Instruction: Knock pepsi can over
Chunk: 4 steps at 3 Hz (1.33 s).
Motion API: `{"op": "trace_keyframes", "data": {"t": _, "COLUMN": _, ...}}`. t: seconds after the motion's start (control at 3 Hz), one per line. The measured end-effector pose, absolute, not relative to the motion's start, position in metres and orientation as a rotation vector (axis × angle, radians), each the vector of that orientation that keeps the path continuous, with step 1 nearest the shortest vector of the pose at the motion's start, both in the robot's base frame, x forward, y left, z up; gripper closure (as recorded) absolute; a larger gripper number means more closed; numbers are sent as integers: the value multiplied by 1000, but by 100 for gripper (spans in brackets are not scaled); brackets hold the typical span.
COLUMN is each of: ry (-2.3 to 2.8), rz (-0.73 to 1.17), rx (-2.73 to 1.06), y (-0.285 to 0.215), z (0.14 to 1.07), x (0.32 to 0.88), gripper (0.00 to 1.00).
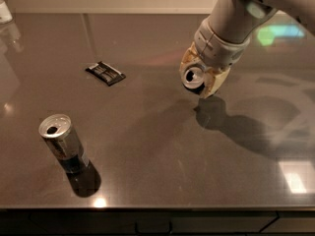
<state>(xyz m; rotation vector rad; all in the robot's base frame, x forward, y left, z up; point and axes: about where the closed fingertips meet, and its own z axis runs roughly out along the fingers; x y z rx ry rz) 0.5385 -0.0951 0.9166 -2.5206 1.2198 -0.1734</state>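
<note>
The pepsi can shows its silver top with the open mouth; its dark body is mostly hidden between the cream fingers. My gripper is right of the table's centre, shut around the can. It holds the can tilted towards the camera and lifted off the dark table. The can's shadow lies on the table just below and to the right of it.
A slimmer silver can with a blue lower part stands at the front left. A flat black packet lies at the middle left. A white object sits at the far left corner. The table's front edge runs along the bottom.
</note>
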Motion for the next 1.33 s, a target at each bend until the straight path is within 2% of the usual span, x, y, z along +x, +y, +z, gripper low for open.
{"op": "trace_keyframes", "data": {"t": 0.67, "ry": 1151, "rz": -381, "rx": -2697, "y": -104, "z": 897, "x": 548, "gripper": 100}}
{"op": "trace_keyframes", "data": {"t": 1.0, "ry": 1132, "rz": -424, "rx": -2753, "y": -106, "z": 888, "x": 547, "gripper": 82}}
{"op": "trace_keyframes", "data": {"t": 1.33, "ry": 1103, "rz": -445, "rx": -2804, "y": -106, "z": 880, "x": 543, "gripper": 58}}
